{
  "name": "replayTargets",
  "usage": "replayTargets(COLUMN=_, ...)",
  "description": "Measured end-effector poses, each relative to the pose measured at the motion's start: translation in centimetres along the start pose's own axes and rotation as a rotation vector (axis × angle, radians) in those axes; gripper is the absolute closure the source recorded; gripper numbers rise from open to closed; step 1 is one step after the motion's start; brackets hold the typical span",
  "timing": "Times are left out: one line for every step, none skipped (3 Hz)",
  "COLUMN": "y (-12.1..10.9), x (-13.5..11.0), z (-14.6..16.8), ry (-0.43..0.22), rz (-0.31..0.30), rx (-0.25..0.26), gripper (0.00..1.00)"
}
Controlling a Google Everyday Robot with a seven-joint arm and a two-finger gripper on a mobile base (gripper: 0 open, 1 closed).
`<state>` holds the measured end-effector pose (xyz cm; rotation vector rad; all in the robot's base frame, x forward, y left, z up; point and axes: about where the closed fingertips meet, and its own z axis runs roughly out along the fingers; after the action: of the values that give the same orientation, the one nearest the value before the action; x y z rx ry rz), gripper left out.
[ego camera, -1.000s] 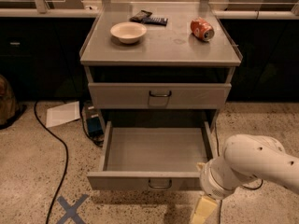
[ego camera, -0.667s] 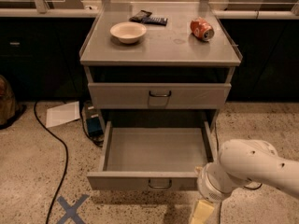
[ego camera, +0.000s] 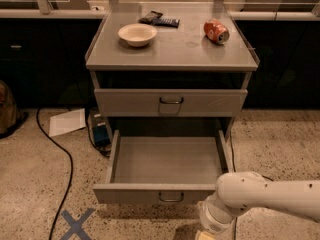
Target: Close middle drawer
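Count at the grey metal cabinet: two drawers, four small things on top, one arm.

Two grey drawers showed, one shut upper drawer front [ego camera: 200,103] and one pulled-out middle drawer [ego camera: 165,163], each with one dark wire handle. The tabletop [ego camera: 175,53] carried one cream round bowl [ego camera: 137,34], one red drink can [ego camera: 216,31] lying on its side and two dark flat packets [ego camera: 150,17]. The floor held one white paper sheet [ego camera: 67,121], some black cables [ego camera: 68,164] and one blue tape cross [ego camera: 75,224]. One white robot arm [ego camera: 265,196] ended in one tool [ego camera: 203,235] at the bottom edge, below the open drawer's right front corner.

The middle drawer [ego camera: 150,193] is wide open. The gripper [ego camera: 204,235] is low down, just by its front right corner.
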<state>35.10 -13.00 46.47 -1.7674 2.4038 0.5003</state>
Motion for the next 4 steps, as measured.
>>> replayTargets(y=-0.3, x=0.4, z=4.0, ry=-0.102, rz=0.070, rx=-0.073, gripper=0.00)
replayTargets(y=0.1, x=0.8, z=5.2, ry=-0.116, rz=0.080, rx=-0.097, gripper=0.00)
replayTargets(y=-0.4, x=1.1, z=5.0, ry=-0.194, rz=0.116, rx=-0.113, gripper=0.00)
replayTargets(y=-2.8, x=1.4, z=5.0, ry=-0.307, rz=0.116, rx=-0.099, gripper=0.00)
